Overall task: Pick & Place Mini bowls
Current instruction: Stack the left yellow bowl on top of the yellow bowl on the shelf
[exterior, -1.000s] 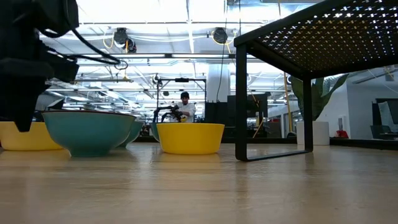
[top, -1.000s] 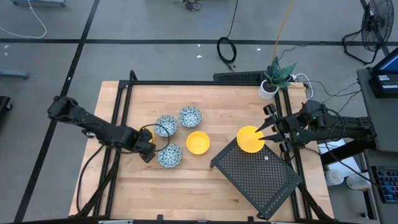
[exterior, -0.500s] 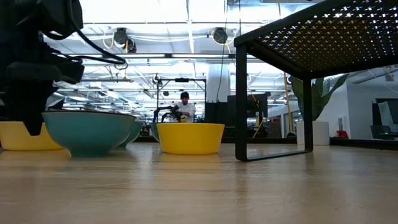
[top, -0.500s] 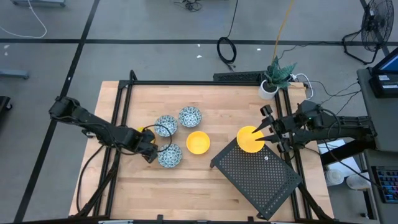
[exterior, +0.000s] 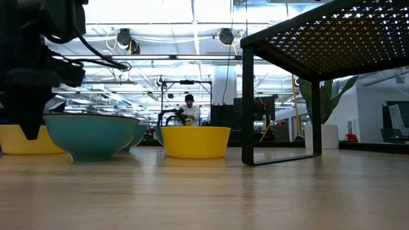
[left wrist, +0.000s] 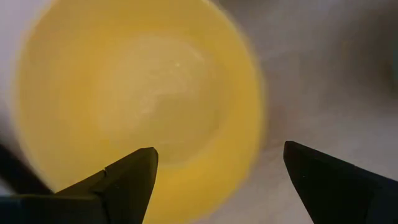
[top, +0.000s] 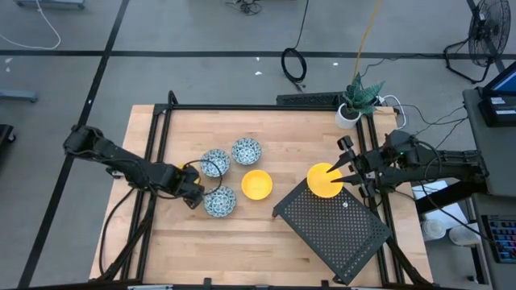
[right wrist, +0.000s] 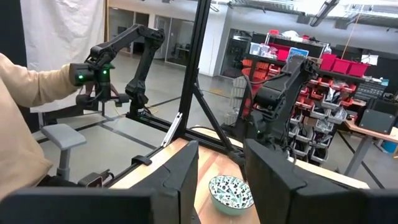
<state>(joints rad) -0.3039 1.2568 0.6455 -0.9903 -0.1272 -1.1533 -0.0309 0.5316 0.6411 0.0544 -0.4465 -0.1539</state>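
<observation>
Three patterned mini bowls [top: 215, 162] [top: 247, 151] [top: 219, 201] and one yellow bowl [top: 257, 184] stand on the table. My left gripper [top: 192, 185] hangs open over a second yellow bowl [left wrist: 137, 93] at the table's left. One finger is above its hollow and the other is outside its rim. A third yellow bowl [top: 325, 180] sits on the corner of the black perforated rack [top: 334, 225]. My right gripper [top: 343, 159] is open beside it on the right, and nothing is held between its fingers [right wrist: 168, 180]. My left gripper touches nothing that shows. My right gripper has both fingertips [top: 334, 169] over the yellow bowl on the rack. I cannot tell whether it touches the bowl.
The rack fills the table's near right part and stands on thin legs [exterior: 247, 108]. A white plant pot [top: 348, 115] stands at the far right corner. A black frame rail [top: 258, 107] runs along the far edge. A sleeve [right wrist: 25, 124] shows beyond the table.
My left gripper has sunk a little toward the yellow bowl at the table's left. The bowls have stayed where they were.
</observation>
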